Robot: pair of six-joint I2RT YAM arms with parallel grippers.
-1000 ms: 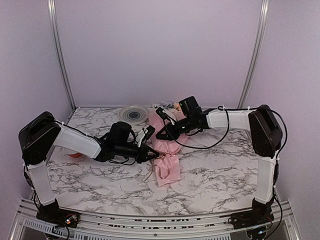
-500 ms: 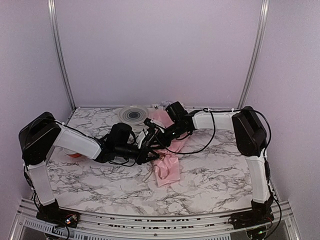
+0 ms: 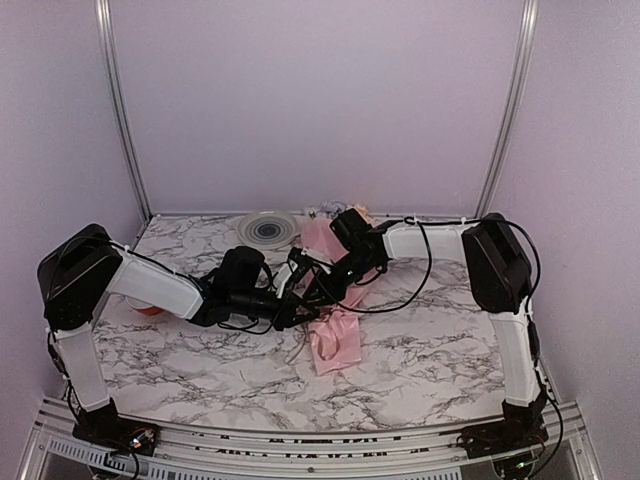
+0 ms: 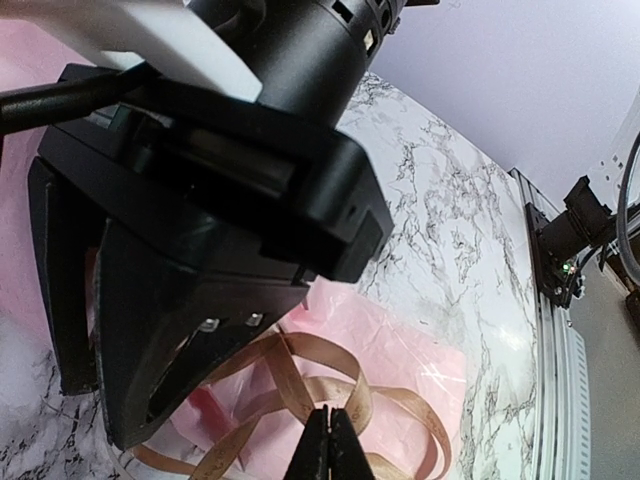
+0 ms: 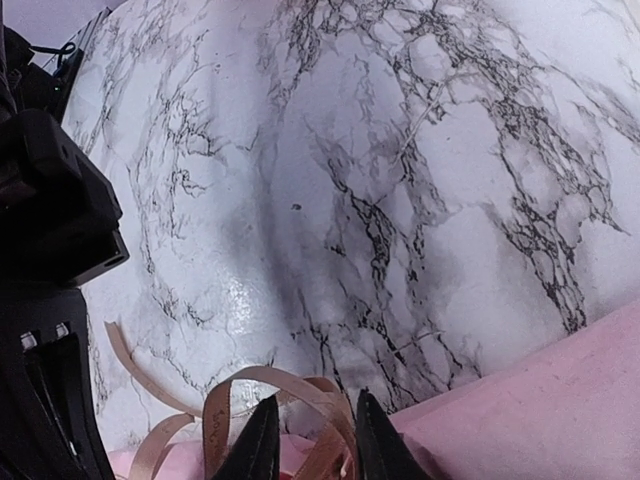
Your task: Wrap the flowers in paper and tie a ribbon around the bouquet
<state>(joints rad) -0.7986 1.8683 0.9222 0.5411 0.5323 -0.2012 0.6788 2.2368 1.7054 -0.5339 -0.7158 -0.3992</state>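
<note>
One marble table (image 3: 430,330) carries everything, and on it we count two arms, one pink bundle, one round dish, one small spool and one ribbon.

Both arms reach in toward the table's middle. The left arm (image 3: 160,285) lies low across the left side, and the right arm (image 3: 440,240) stretches in from the right along the far half. Their ends meet over the left edge of the bundle and hide its middle part from above.

The bouquet (image 3: 335,345) is a single roll of pink paper lying at the centre of the table, running from the far side toward us. A few pale flowers (image 3: 333,210) show at its far end by the back wall, too small for us to tell whether they sit inside the paper.

The dish (image 3: 268,229), pale with dark rings, sits at the far edge, left of the bundle. We cannot make out anything in it. The orange-red spool (image 3: 150,309) peeks out from behind the left arm.

The tan ribbon (image 5: 214,425) lies in loose loops on the pink paper. The left gripper (image 4: 328,415) has its fingers pressed together on a strand of it. The right gripper (image 5: 316,396) hangs just beside, its fingers apart with ribbon loops in the gap between them.
</note>
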